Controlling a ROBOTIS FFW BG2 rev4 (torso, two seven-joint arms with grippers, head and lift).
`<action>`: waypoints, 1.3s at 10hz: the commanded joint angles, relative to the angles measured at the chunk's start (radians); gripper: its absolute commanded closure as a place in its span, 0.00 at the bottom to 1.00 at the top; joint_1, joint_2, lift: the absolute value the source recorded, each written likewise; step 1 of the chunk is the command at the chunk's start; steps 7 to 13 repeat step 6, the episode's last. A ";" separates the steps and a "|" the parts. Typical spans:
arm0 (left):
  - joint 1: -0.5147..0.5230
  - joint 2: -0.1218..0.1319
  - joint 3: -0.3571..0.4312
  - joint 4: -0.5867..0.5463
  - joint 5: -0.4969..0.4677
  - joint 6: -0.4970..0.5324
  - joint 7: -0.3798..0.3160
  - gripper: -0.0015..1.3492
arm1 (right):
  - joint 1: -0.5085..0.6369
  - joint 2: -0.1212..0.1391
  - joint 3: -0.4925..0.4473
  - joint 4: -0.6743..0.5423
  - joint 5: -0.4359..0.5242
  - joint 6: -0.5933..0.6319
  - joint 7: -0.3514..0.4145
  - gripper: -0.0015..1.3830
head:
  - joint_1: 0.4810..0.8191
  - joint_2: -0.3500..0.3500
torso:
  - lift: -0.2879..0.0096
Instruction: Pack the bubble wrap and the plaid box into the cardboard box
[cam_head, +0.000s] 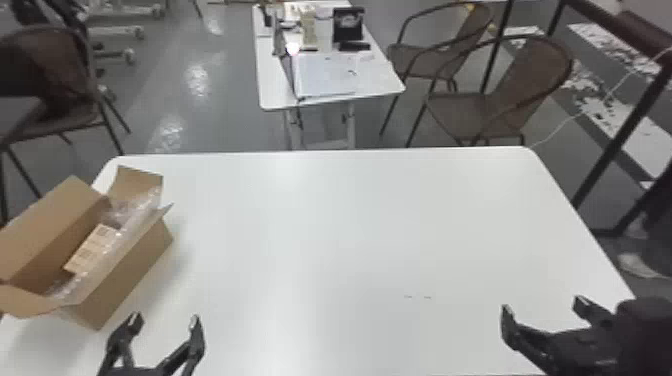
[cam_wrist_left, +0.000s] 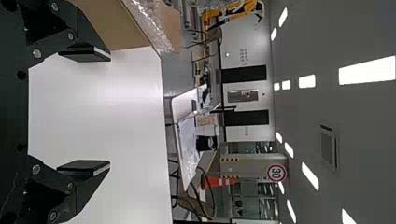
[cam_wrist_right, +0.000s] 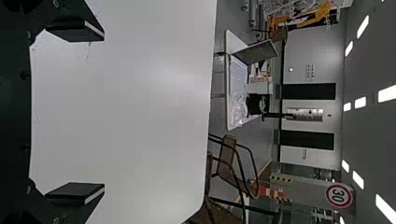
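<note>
Bubble wrap (cam_head: 127, 212) and plaid box (cam_head: 92, 249) lie inside the cardboard box (cam_head: 126, 278).

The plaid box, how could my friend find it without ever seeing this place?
Find the big white table, then the open cardboard box at the robot's left. Look inside: the plaid box is the small, pale tan block with darker checks, while the bubble wrap beside it is clear and shiny.

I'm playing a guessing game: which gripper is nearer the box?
Left. The left gripper is close by the box, at its near corner; the right gripper is way over at the right side of the table.
</note>
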 joint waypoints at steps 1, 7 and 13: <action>-0.003 -0.004 0.001 0.000 -0.001 -0.005 0.000 0.34 | -0.003 0.002 0.002 0.002 -0.007 0.000 0.002 0.11 | 0.63 0.56 | 0.76; -0.007 -0.004 0.001 0.011 0.007 -0.025 0.000 0.35 | -0.015 -0.014 0.008 0.012 -0.023 -0.003 0.011 0.11 | 0.63 0.58 | 0.76; -0.007 -0.004 0.001 0.011 0.007 -0.025 0.000 0.35 | -0.015 -0.014 0.008 0.012 -0.023 -0.003 0.011 0.11 | 0.63 0.58 | 0.76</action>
